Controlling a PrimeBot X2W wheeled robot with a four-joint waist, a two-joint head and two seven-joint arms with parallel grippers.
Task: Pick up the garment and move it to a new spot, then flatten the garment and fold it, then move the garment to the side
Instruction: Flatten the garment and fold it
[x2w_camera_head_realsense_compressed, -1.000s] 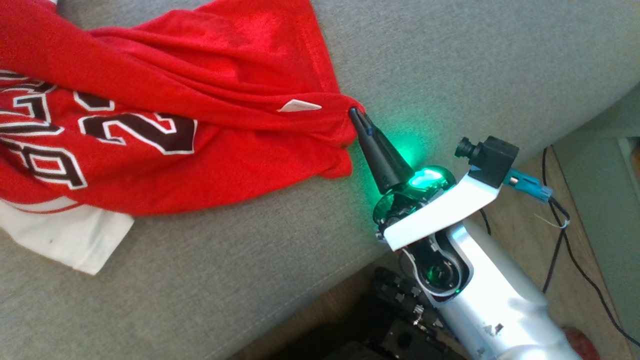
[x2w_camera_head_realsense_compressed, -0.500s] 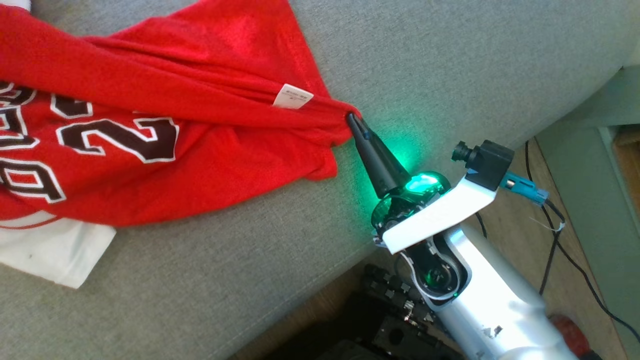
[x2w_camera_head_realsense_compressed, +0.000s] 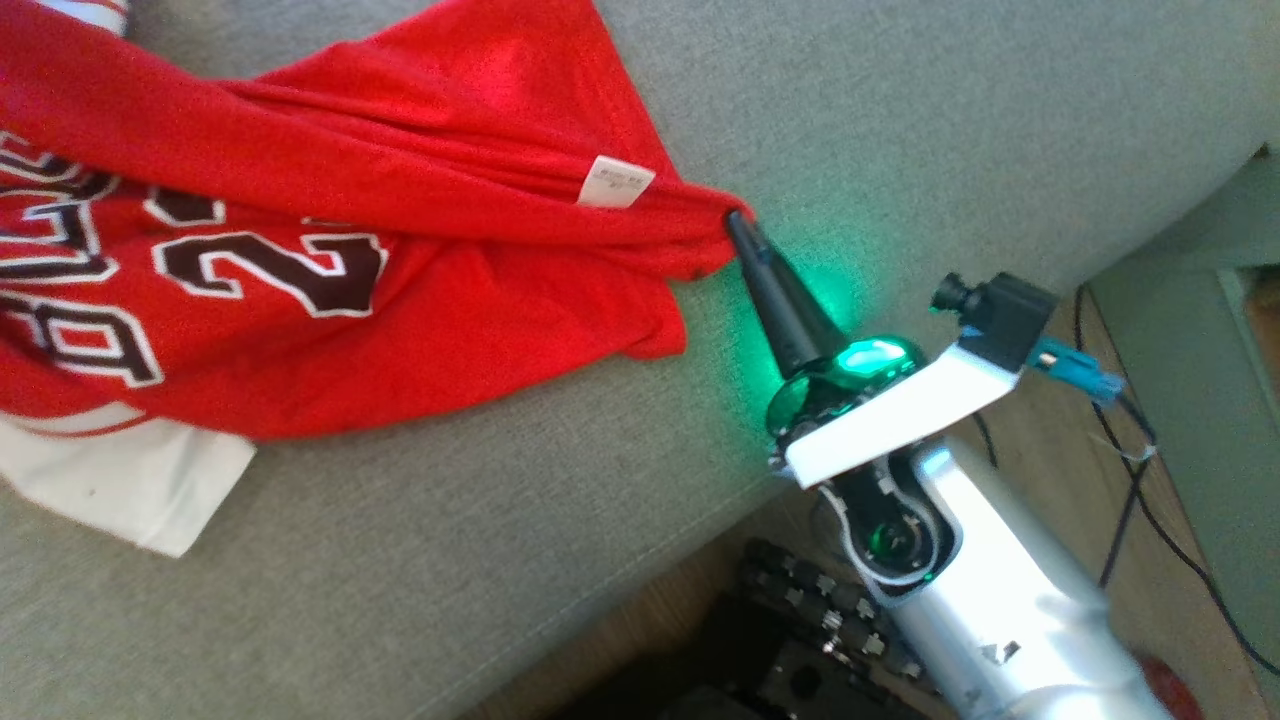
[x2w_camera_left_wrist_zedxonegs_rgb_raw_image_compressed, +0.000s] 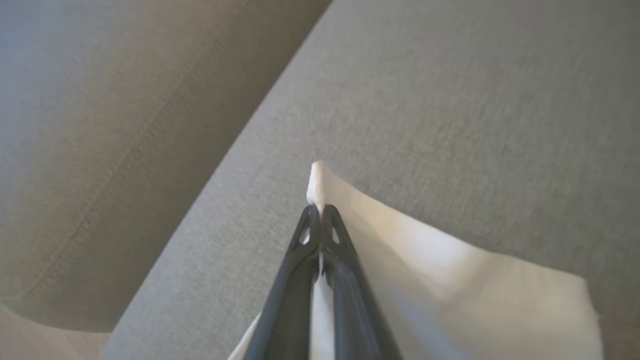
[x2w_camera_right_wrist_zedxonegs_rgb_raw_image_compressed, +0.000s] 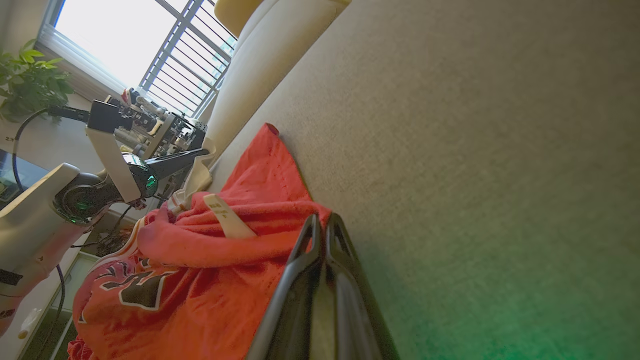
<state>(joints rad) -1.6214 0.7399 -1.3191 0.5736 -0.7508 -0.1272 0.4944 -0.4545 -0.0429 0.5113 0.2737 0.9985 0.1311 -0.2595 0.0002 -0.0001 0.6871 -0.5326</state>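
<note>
The garment (x2w_camera_head_realsense_compressed: 350, 290) is a red jersey with dark, white-edged numbers and a white part (x2w_camera_head_realsense_compressed: 130, 490), lying bunched on the grey sofa seat (x2w_camera_head_realsense_compressed: 900, 130). My right gripper (x2w_camera_head_realsense_compressed: 738, 222) is shut on its gathered red corner, just right of a white label (x2w_camera_head_realsense_compressed: 617, 182). In the right wrist view, the same red cloth (x2w_camera_right_wrist_zedxonegs_rgb_raw_image_compressed: 200, 280) bunches against the closed right gripper (x2w_camera_right_wrist_zedxonegs_rgb_raw_image_compressed: 320, 220). My left gripper (x2w_camera_left_wrist_zedxonegs_rgb_raw_image_compressed: 319, 210) is shut on a fold of white cloth (x2w_camera_left_wrist_zedxonegs_rgb_raw_image_compressed: 450, 280) that pokes out past its tips. From the right wrist, the left gripper (x2w_camera_right_wrist_zedxonegs_rgb_raw_image_compressed: 202, 150) is at the garment's far end with pale cloth hanging from it.
The sofa's front edge (x2w_camera_head_realsense_compressed: 640, 580) runs diagonally. Beyond it lie the wooden floor and black cables (x2w_camera_head_realsense_compressed: 1130, 470). A sofa back cushion (x2w_camera_left_wrist_zedxonegs_rgb_raw_image_compressed: 100, 125) rises behind the seat. A window and a potted plant (x2w_camera_right_wrist_zedxonegs_rgb_raw_image_compressed: 30, 80) are far off in the right wrist view.
The white label has turned up from lying flat, and the red folds near it have pulled tighter. The right gripper stays shut on the same corner. The head view itself has shifted a little.
</note>
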